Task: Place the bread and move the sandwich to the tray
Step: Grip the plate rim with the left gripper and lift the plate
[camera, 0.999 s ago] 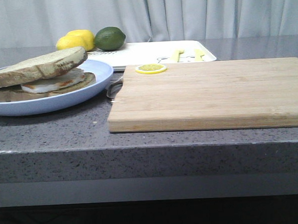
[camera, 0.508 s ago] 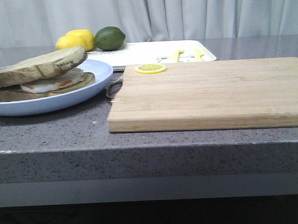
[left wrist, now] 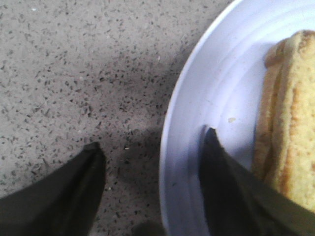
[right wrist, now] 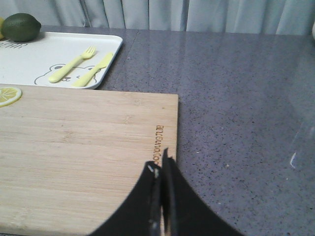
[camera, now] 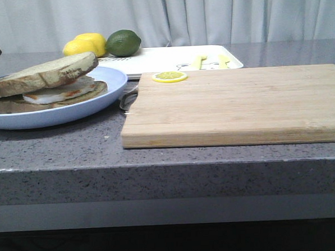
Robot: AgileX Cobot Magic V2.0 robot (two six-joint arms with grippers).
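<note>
The plate ran off the frame beside the left gripper; bread hid its centre.

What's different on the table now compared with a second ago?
A dark part of the left arm has come into the front view at the far left edge, beside the light-blue plate. The left gripper is open, its fingers straddling the plate's rim, nothing gripped yet. The sandwich, cutting board, lemon slice, tray and the right gripper, shut over the board, look unchanged.
</note>
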